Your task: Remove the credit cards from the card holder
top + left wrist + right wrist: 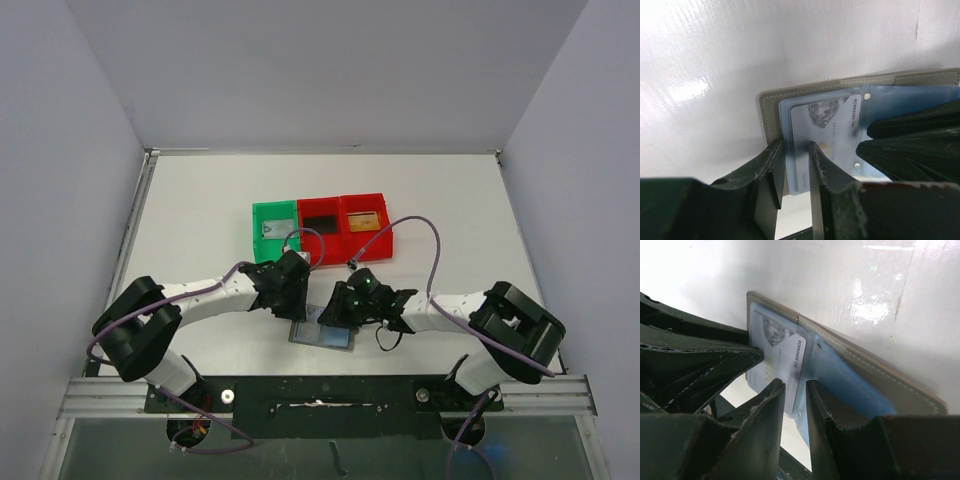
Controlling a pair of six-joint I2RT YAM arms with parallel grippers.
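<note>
While pinched from one side, the card holder [325, 337] lay open

As it rested flat on the table [200, 200] near the arms' bases, the left gripper [795, 150] was clenched on its bluish pocket edge. The right gripper [795, 387] was partly open at the end of the silvery-grey card [822, 125], which sat against those pockets.

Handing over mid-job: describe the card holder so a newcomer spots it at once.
On the white table, look on the near side of the row of green and red bins, where the left gripper and right gripper meet. The card holder lies open there. Unlike the bright bins, it is flat and grey, with bluish pockets and a pale card showing.
</note>
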